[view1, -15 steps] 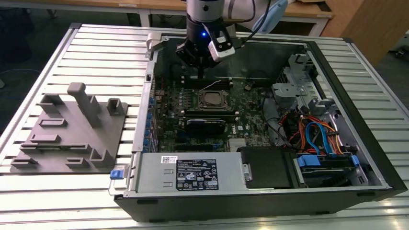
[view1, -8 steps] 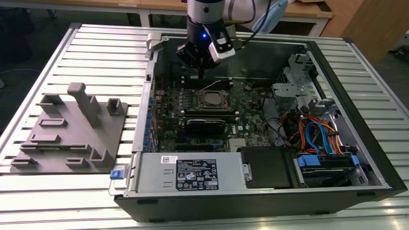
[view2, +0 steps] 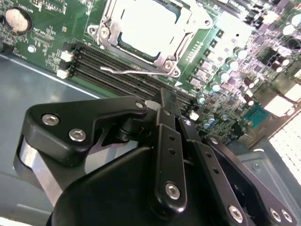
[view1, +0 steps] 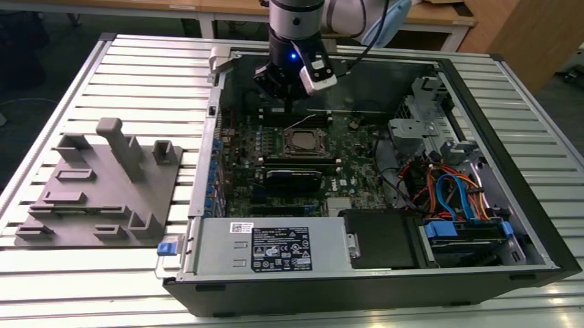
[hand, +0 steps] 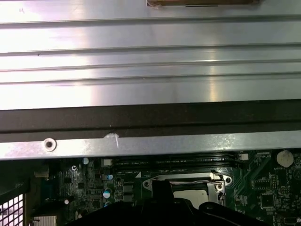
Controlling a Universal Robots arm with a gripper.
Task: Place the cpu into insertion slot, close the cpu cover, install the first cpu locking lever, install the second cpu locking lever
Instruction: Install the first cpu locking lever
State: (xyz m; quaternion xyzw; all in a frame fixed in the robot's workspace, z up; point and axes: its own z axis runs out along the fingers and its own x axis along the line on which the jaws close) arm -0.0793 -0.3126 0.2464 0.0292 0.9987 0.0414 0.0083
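The matte black gripper (view2: 165, 101), its fingers pinched narrowly together and holding nothing, is hovering just beyond the far edge of the square metal-rimmed insertion slot (view1: 305, 141), where the silvery cpu (view2: 148, 27) is lying flat under the thin steel cpu cover (view2: 106, 29).

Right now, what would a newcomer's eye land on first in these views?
Probably the open black computer case lying on the slatted metal table, green circuit board exposed. Next, the black gripper hanging over the square metal-rimmed insertion slot, where the silvery cpu sits under the closed silver cpu cover.
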